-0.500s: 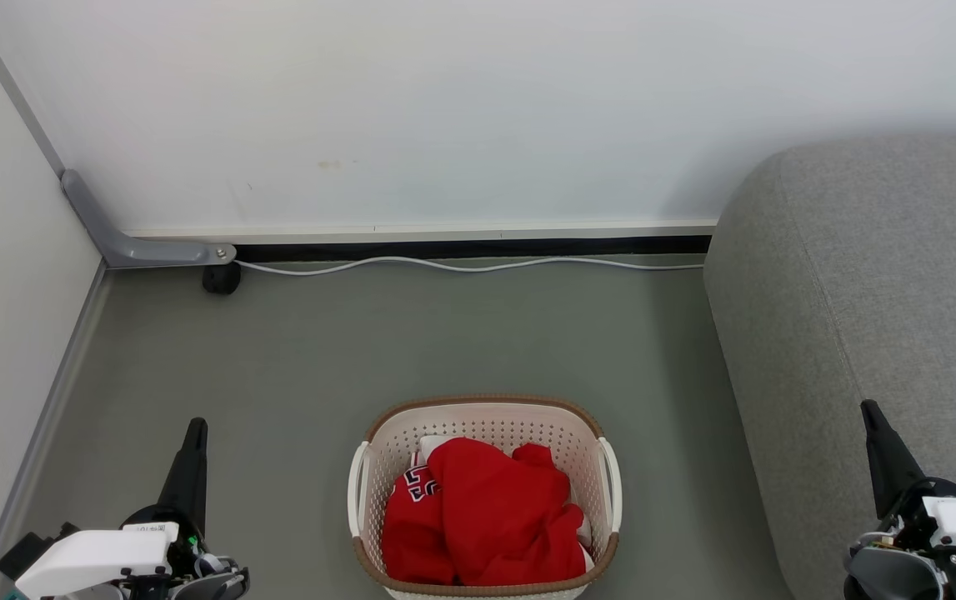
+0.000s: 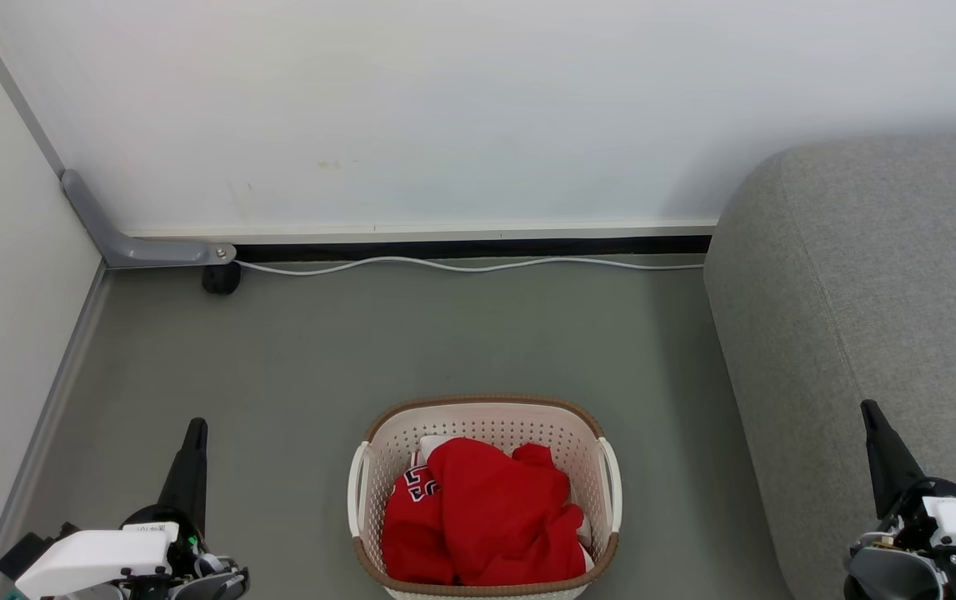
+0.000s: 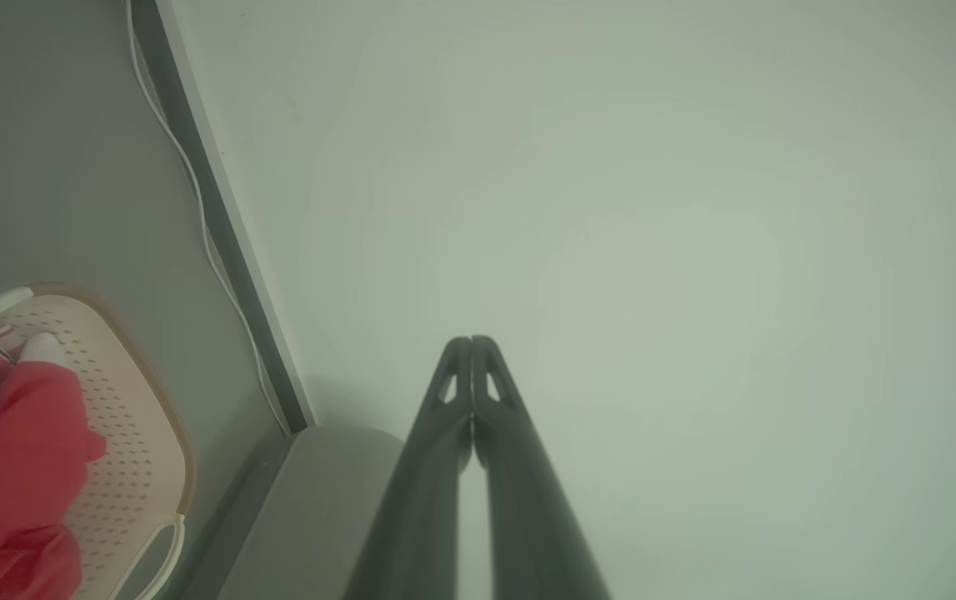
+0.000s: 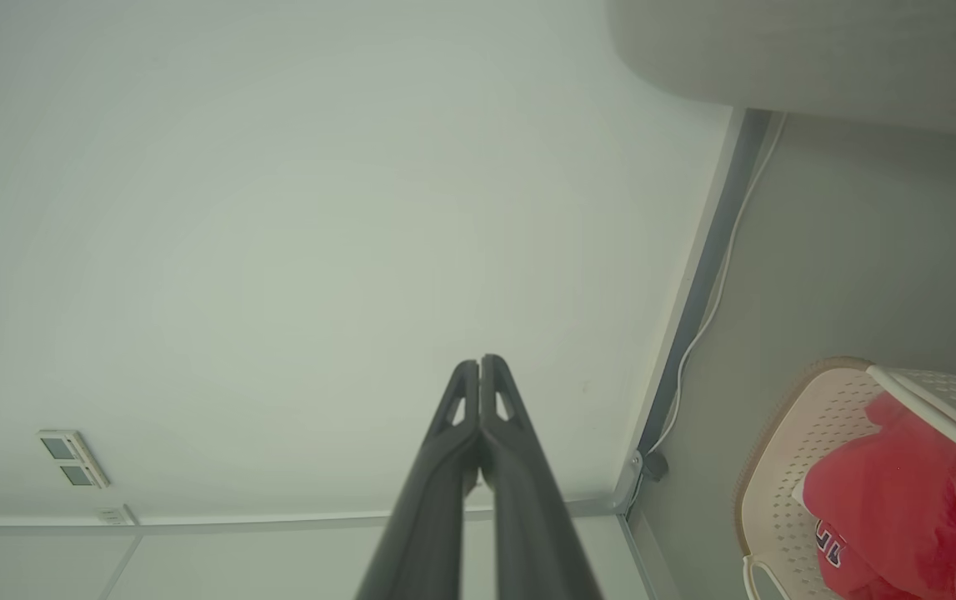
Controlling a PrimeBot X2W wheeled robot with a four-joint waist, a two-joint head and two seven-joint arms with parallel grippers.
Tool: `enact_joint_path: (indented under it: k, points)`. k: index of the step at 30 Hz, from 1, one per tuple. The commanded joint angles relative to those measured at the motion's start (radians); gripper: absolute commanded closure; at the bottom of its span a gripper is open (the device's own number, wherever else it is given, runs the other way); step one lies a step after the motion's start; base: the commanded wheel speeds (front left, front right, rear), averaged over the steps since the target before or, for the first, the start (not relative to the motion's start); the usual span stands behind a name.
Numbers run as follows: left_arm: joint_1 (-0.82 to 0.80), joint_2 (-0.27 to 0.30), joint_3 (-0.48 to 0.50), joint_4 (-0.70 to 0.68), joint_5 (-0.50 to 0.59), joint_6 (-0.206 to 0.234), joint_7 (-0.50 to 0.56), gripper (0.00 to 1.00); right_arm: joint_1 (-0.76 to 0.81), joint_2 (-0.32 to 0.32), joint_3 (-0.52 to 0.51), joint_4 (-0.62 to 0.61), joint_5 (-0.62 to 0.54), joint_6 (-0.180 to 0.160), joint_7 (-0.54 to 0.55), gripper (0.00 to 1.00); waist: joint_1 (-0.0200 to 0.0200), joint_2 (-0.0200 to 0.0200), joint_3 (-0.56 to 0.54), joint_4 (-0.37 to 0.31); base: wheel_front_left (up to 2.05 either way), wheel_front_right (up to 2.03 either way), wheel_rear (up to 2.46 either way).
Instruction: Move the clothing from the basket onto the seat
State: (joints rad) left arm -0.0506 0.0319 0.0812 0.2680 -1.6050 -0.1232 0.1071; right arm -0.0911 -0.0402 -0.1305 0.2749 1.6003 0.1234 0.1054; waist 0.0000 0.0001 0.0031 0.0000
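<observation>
Clothing (image 2: 494, 517) hides the bottom of the basket (image 2: 490, 423), near wall cropped.

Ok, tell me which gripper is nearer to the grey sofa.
Right. The right gripper shows against the near edge of the sofa at the lower right; the left gripper sits at the lower left, beyond the basket from it.

Left gripper: you've got the left gripper (image 2: 193, 442), a long, matt, dark grey tapering spike on a black hub.
Left wrist: white boxy casing (image 2: 94, 557) with a small printed label and a green light.
Right gripper: your right gripper (image 2: 874, 427) has the same dark taper, a white casing, a rounded grey joint and small dark screw heads.
Fingertips (image 3: 461, 354): up close, you can see a small slot cut near each tip.
</observation>
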Motion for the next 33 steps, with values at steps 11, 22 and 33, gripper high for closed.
enact_joint_path:
  k: [11,22,33]
  points:
    - [-0.057,0.018,0.032,-0.023,-0.004,-0.007,0.006,1.00,-0.017,-0.010,0.017,-0.030,0.009,0.007,0.008,1.00,0.0000,-0.0001,0.000,0.000,0.00,0.00,0.00]
    - [-0.057,0.018,0.032,-0.023,-0.004,-0.007,0.006,1.00,-0.017,-0.010,0.017,-0.030,0.009,0.007,0.008,1.00,0.0000,-0.0001,0.000,0.000,0.00,0.00,0.00]
    - [-0.057,0.018,0.032,-0.023,-0.004,-0.007,0.006,1.00,-0.017,-0.010,0.017,-0.030,0.009,0.007,0.008,1.00,0.0000,-0.0001,0.000,0.000,0.00,0.00,0.00]
